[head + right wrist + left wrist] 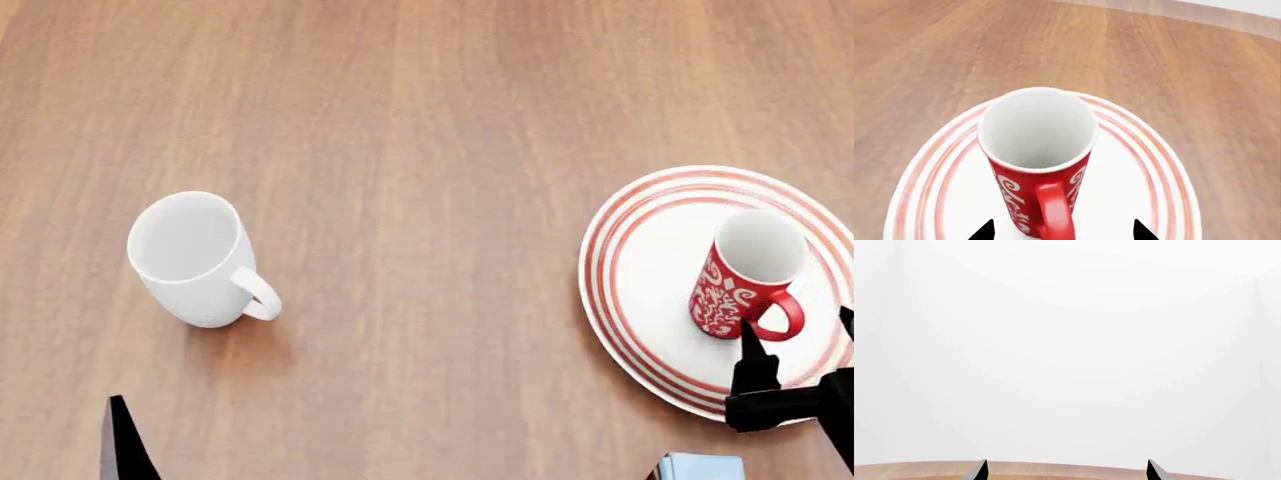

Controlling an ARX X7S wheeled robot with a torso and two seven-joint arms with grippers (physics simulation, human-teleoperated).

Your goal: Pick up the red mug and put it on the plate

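One red mug (742, 283) stands upright on the plate (641, 270), at the right side of the wooden table (427, 120). We see white swirly ornament on its red wall but no writing we can read. Its inside is white and holds nothing, and its red handle (779, 315) points toward the near edge. One plate is here, white with thin red rings round its rim, and it carries only this mug.

Our right gripper (1062, 231) sits just near of the mug, fingers spread wide and apart from the mug, the handle showing between the two black fingertips (984, 232) in the right wrist view.

One plain white mug (195, 258) stands well apart to the left, also with nothing in it, its handle turned to the near right. That makes two mugs in all.

Our left gripper (1066, 471) shows only two black fingertips, set well apart over the table edge, holding nothing.
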